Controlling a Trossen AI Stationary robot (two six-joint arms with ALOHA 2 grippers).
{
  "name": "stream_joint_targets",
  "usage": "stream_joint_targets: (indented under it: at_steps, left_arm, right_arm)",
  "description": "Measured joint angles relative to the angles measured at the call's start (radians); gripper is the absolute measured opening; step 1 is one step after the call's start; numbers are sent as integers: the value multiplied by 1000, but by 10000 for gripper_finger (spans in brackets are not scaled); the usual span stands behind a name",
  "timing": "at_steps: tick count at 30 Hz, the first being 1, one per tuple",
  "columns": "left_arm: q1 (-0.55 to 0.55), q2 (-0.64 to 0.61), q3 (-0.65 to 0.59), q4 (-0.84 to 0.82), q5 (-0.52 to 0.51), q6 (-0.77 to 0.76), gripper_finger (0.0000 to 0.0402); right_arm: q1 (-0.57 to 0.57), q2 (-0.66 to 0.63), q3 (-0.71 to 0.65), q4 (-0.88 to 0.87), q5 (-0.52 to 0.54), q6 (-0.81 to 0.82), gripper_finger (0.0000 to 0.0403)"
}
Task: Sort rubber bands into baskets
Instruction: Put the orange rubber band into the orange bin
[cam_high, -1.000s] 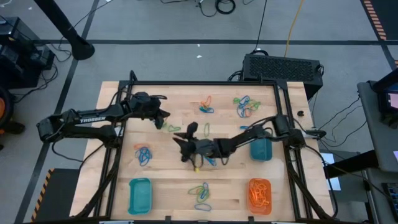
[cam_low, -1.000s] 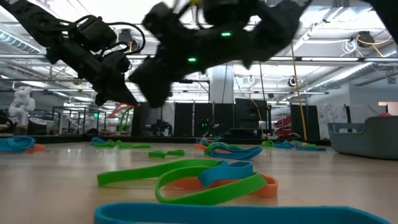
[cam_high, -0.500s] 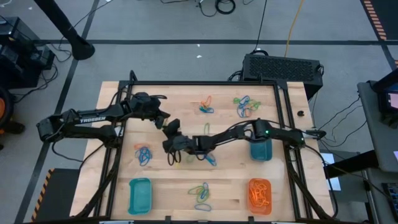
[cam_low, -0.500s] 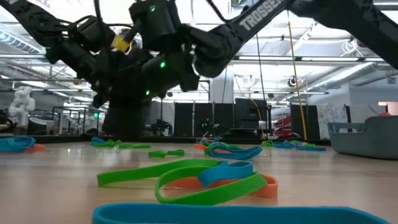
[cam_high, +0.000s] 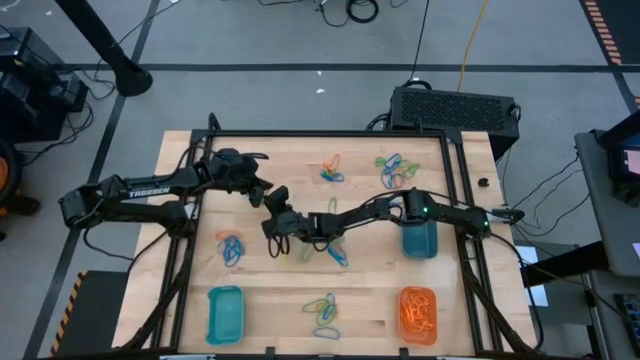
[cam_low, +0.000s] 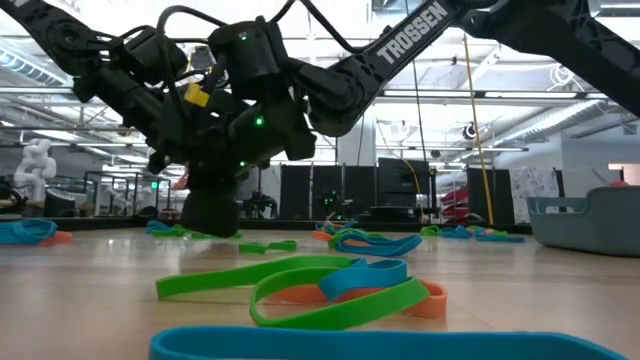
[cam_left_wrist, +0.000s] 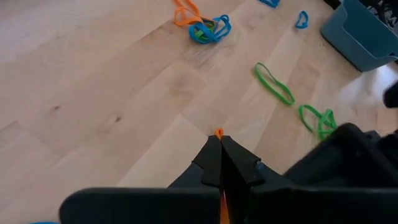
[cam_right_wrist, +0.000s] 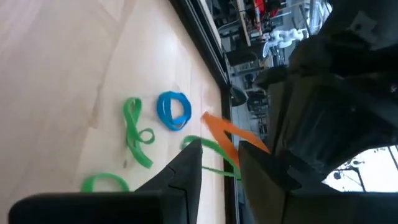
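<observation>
The light wooden table carries three baskets: a teal basket near its front left corner, an orange basket near the front right corner, and another teal basket by the right edge. Clusters of rubber bands lie scattered across it

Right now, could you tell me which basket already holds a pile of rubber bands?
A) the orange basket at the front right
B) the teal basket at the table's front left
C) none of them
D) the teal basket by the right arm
A: the high view shows the orange basket filled with orange rubber bands, while both teal baskets look bare inside.
</observation>
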Motion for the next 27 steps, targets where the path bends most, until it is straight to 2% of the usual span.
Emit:
stream_joint_targets:
  at_steps: [14, 17, 22, 27]
  left_arm:
    - [0, 0, 0, -1, -11, 18, 0]
    - [0, 0, 0, -1, -11, 21, 0]
    - [0, 0, 0, -1, -11, 43, 10]
    - [0, 0, 0, -2, -37, 95, 41]
  right_arm:
    - [-20, 0, 0, 9, -5, -10, 93]
    - [-20, 0, 0, 9, -11, -10, 74]
    - [-19, 0, 0, 14, -36, 0, 10]
    - [-19, -2, 0, 37, -30, 21, 2]
